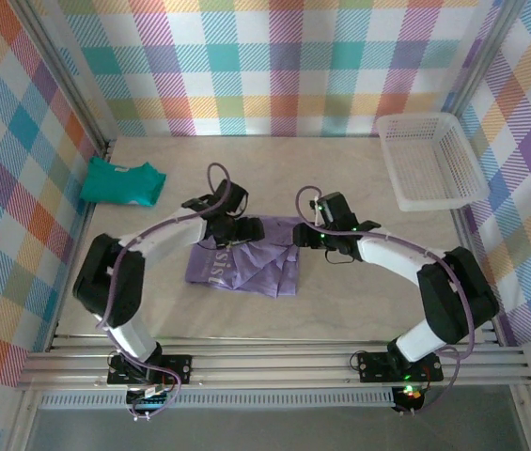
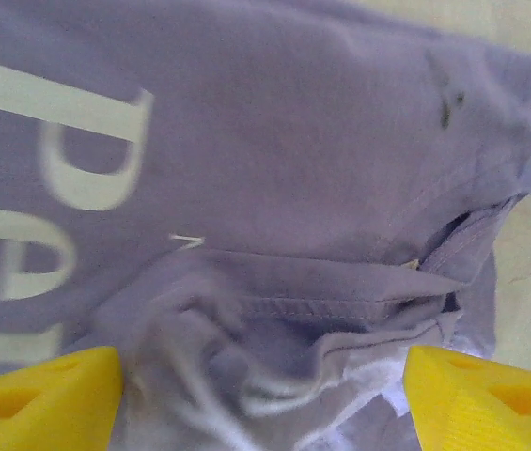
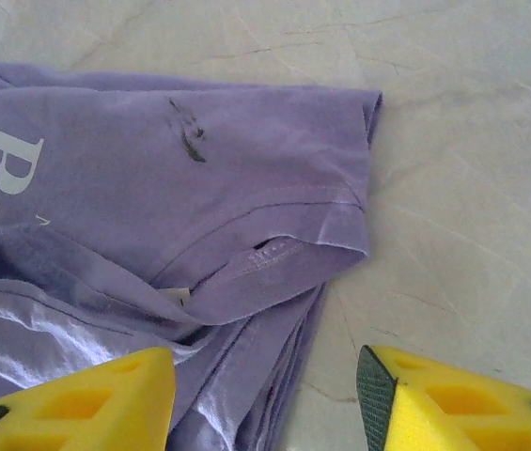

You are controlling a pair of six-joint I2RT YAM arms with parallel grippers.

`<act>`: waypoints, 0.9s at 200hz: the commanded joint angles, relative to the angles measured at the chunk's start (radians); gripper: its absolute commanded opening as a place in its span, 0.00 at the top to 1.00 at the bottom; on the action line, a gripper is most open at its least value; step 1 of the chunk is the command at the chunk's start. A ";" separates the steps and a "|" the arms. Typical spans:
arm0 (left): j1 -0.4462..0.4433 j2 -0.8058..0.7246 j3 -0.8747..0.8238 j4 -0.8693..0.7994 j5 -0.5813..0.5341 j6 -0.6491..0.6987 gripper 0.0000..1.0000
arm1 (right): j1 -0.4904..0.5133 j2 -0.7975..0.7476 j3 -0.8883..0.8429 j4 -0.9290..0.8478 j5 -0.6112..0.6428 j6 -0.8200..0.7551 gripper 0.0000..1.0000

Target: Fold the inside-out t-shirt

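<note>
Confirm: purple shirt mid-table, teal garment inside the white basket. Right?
No. Top view: the teal garment lies on the table at far left, apart from the white basket at far right. The purple shirt is mid-table, as stated.

The t-shirt (image 1: 242, 266) is lavender-purple and folded into a small, rumpled stack of several layers, lying flat. White lettering (image 3: 7, 155) faces up, with "Pe" readable. The stack spreads from beneath both claws toward the arm bases. Bunched, stitched hems lie between the spread fingers of the left claw (image 2: 263, 404). Ahead and left of the right claw (image 3: 265, 404) is a rounded corner with a seamed band and a small white tag (image 3: 179, 295). The layered edge runs in by its left finger. Dark smudges mark the top layer.
</note>
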 commanded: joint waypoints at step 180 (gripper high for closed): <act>0.352 0.011 -0.112 0.106 0.155 -0.002 0.29 | 0.340 -0.014 -0.116 0.060 -0.122 0.335 0.65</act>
